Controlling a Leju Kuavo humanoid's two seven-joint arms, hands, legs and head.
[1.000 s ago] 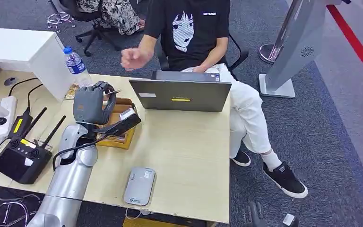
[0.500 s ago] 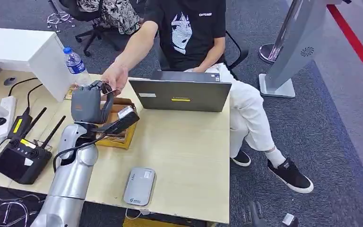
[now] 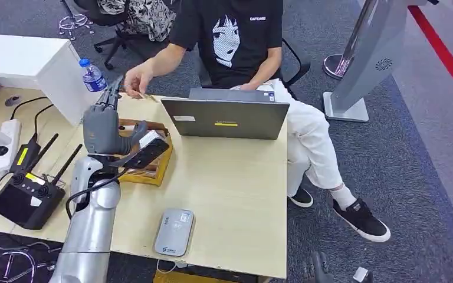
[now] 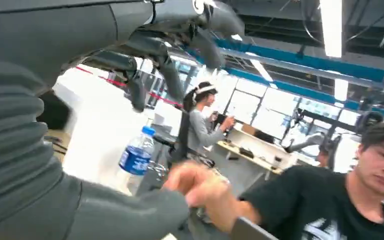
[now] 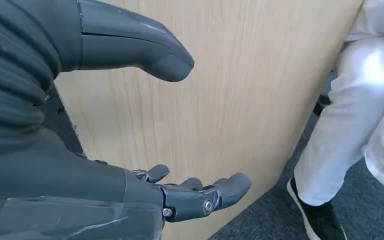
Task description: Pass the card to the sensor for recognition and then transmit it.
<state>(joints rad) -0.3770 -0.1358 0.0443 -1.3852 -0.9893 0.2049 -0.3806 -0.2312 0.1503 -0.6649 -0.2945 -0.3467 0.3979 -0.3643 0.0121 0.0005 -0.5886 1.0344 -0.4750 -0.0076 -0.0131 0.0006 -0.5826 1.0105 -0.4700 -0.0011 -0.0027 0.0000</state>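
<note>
Head view: the left hand (image 3: 101,127) stood raised over the far left part of the table (image 3: 236,194), its fingers (image 3: 110,97) straight, pointing up and away, and apart, with nothing between them. Just beyond the fingertips was the person's hand (image 3: 134,79), reaching in over the table edge. A thin pale sliver stuck out beneath it, which I took for the card (image 3: 147,97), pinched by the person and apart from the robot's fingers. Too small to be sure. Judged: the hand was held high and open so the person could take the card cleanly. The grey sensor (image 3: 174,231) lay flat at the near table edge, well behind the fingers, by the forearm. A wooden tray (image 3: 153,171) sat below the palm, a laptop (image 3: 224,118) to the thumb side, and a water bottle (image 3: 92,75) just off the fingertips on the other side. Left wrist view: the fingers (image 4: 130,62) were spread and curved over open air, gripping nothing. The person's hand (image 4: 200,182) was blurred between fingers and thumb, so I could not make out the card there. Right wrist view: the right hand (image 5: 145,135) hung beside the table's edge, thumb and fingers well apart, holding nothing. Idle, I judged, since the exchange belonged to the other arm.
</note>
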